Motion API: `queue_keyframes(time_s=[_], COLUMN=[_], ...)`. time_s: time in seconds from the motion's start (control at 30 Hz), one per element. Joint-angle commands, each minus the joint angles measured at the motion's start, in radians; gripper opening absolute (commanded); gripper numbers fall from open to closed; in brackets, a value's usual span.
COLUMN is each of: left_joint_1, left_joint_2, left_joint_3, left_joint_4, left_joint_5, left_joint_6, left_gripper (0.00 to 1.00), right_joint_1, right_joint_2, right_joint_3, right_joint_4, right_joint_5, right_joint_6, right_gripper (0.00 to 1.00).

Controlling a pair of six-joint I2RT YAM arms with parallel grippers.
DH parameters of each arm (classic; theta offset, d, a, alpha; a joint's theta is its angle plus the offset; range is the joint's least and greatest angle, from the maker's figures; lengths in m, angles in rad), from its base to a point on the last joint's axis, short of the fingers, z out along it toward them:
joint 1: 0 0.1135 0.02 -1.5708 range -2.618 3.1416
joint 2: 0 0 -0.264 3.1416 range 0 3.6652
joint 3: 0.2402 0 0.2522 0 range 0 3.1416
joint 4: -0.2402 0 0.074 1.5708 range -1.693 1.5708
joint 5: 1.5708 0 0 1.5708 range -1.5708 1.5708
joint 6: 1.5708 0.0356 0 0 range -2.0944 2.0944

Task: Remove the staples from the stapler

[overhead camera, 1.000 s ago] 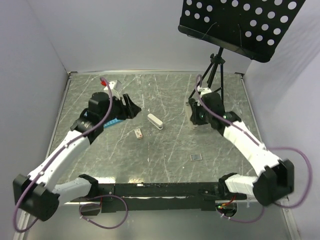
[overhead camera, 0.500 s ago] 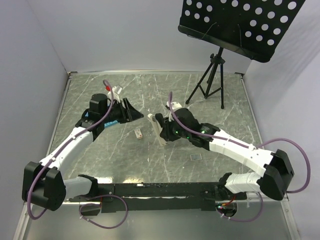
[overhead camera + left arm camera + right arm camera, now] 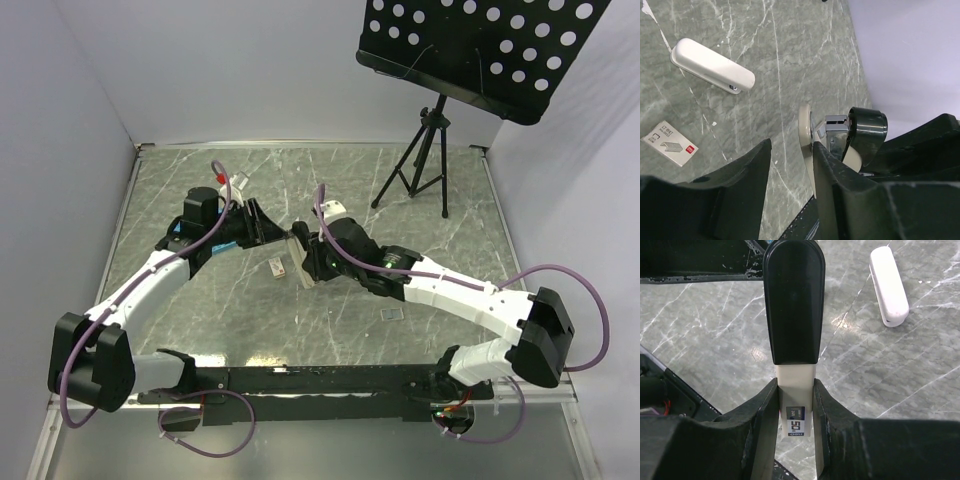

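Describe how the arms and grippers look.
Left arm and right arm: white link shells, black joints. Left gripper and right gripper: black, two broad curved fingers. A purple cable loops along each arm.

- Stapler (image 3: 712, 65), ahead and left of the left gripper (image 3: 791, 150): plain white.
- Small box (image 3: 669, 142), left of that gripper's fingers: tan, with dark marks and one red spot.
- Held piece (image 3: 794, 305), clamped in the right gripper (image 3: 795, 390): black top, cream below.
- Table (image 3: 790, 60): grey-green, white veins.
- Both grippers: black.
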Motion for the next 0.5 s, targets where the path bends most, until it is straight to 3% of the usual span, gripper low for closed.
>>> queue_keyframes(time_s=[0.0,0.3,0.47], left_joint_1=[0.002,0.002,0.004], left_joint_2=[-0.003,0.026,0.026], left_joint_3=[0.022,0.022,0.017], left_joint_4=[0.020,0.032,0.041], left_joint_5=[0.032,0.078,0.130], left_joint_6=[-0.005,-0.021,-0.005], left_gripper=[0.44,0.41,0.11], right_joint_1=[0.019,0.049,0.053], right_joint_2=[0.007,0.047,0.047], right_joint_3=[0.058,0.072,0.059], right_joint_4=[0.144,0.176,0.189], right_joint_5=[0.028,0.056,0.042], right_joint_6=[0.025,0.028,0.034], right_gripper=[0.00,0.00,0.00])
